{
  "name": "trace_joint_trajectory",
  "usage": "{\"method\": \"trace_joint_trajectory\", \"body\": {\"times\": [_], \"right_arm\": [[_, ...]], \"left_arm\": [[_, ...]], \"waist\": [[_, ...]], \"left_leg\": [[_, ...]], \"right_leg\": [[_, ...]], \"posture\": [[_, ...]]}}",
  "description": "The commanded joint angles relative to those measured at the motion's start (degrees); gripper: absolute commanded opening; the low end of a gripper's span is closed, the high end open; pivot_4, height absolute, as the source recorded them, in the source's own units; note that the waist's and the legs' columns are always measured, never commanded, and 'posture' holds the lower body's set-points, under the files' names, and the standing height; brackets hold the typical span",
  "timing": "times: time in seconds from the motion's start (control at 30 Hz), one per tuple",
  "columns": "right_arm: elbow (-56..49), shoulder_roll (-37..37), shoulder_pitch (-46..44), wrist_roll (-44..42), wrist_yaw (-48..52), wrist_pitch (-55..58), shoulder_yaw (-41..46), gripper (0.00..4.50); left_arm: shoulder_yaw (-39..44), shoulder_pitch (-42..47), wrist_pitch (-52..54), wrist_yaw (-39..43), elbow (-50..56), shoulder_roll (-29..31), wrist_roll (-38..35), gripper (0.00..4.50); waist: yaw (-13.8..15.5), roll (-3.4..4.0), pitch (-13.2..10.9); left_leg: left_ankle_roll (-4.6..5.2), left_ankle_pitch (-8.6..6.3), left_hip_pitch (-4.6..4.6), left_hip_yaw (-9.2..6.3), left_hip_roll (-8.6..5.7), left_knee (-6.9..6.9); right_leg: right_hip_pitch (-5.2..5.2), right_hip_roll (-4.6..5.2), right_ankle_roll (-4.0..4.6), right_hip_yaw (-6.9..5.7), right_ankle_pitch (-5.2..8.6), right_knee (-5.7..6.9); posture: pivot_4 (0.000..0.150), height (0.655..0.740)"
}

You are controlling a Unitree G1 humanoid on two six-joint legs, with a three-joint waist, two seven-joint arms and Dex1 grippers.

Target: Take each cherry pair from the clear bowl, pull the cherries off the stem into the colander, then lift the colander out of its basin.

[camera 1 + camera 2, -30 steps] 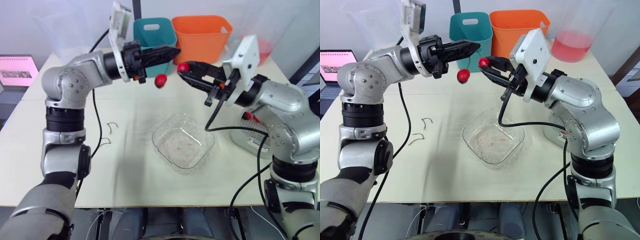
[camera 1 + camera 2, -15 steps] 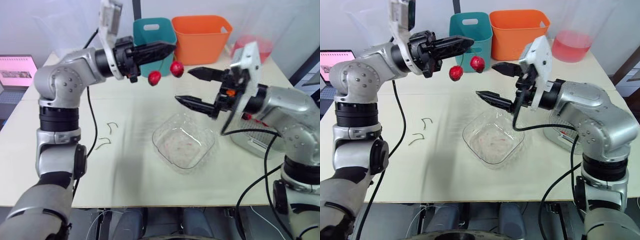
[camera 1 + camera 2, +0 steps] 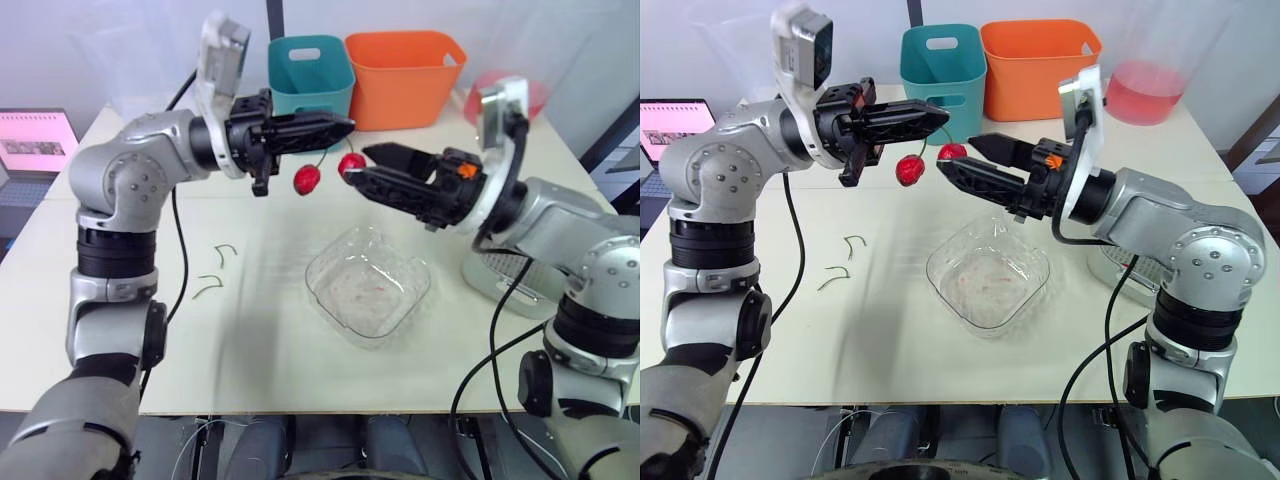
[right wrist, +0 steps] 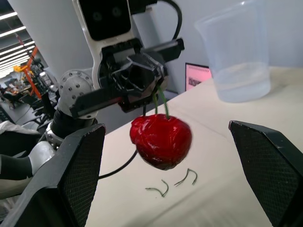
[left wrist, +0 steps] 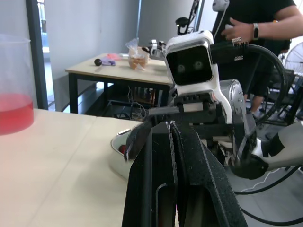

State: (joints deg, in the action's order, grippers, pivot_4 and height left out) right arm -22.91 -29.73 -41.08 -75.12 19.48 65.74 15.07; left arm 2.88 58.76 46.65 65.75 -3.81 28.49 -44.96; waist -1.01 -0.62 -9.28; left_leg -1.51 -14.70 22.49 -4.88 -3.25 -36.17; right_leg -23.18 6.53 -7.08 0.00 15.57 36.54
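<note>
Your left gripper (image 3: 340, 124) is raised over the desk (image 3: 260, 340), at about 11 o'clock from the square clear plastic bowl (image 3: 367, 283). Its fingers are pinched flat on the green stem of the red cherry pair (image 3: 307, 179). Both cherries hang free just under the fingertips, well above the bowl.

Your right gripper (image 3: 955, 155) reaches in from 3 o'clock with its fingers spread wide. One cherry sits in the gap between them, and the right wrist view shows it touching neither finger.

The bowl sits mid-desk below the two grippers, with reddish smears on its floor. The silvery mesh colander (image 3: 525, 292) stands in its basin at 3 o'clock from the bowl, near the desk's edge and partly hidden behind your right arm. Bare green stems (image 3: 225, 250) lie on the desk at 9 o'clock from the bowl. At 12 o'clock a teal plastic bin (image 3: 310, 65) and an orange plastic bin (image 3: 405, 65) stand side by side.
</note>
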Motion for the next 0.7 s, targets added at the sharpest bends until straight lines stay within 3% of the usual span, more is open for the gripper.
{"method": "trace_joint_trajectory", "body": {"times": [0.03,0.43,0.53,0.63,0.7], "right_arm": [[-2.1,0.6,-0.3,-1.0,-0.5,-2.0,-1.4,4.43],[-2.3,0.5,0.4,-1.0,-0.7,-5.7,-4.5,4.43],[-2.3,0.5,0.6,-0.6,-0.7,-6.5,-5.2,3.27],[-2.5,0.4,0.8,-0.6,-0.9,-6.9,-5.4,1.78],[-2.6,0.2,0.9,-0.7,-1.0,-7.1,-5.5,1.78]], "left_arm": [[0.4,0.5,-1.2,-0.4,2.0,-0.1,0.1,0.0],[-0.1,-0.5,-1.2,-1.0,3.4,-0.7,0.6,0.0],[-0.2,-0.5,-1.1,-1.2,3.7,-0.7,0.4,0.0],[-0.2,-0.6,-1.0,-1.3,3.8,-0.7,0.4,0.0],[-0.2,-0.7,-1.0,-1.3,3.8,-0.6,0.5,0.0]], "waist": [[0.0,0.0,0.0],[0.0,0.0,0.0],[0.0,0.0,0.0],[0.0,0.0,0.0],[0.0,0.0,0.0]], "left_leg": [[0.0,0.0,0.0,0.0,0.0,0.0],[0.0,0.0,0.0,-0.01,0.0,0.0],[0.0,0.0,0.0,-0.01,0.0,0.0],[0.0,0.0,0.0,-0.01,0.0,0.0],[0.0,0.0,0.0,-0.01,0.0,0.0]], "right_leg": [[0.0,0.0,0.0,0.0,0.0,0.0],[0.0,-0.02,0.0,-0.01,0.0,0.0],[0.0,-0.02,0.0,-0.01,0.0,0.0],[0.0,-0.02,0.0,-0.01,0.0,0.0],[0.0,-0.02,0.0,-0.01,0.0,0.0]], "posture": [[0.15,0.74],[0.15,0.74],[0.15,0.74],[0.15,0.74],[0.15,0.74]]}}
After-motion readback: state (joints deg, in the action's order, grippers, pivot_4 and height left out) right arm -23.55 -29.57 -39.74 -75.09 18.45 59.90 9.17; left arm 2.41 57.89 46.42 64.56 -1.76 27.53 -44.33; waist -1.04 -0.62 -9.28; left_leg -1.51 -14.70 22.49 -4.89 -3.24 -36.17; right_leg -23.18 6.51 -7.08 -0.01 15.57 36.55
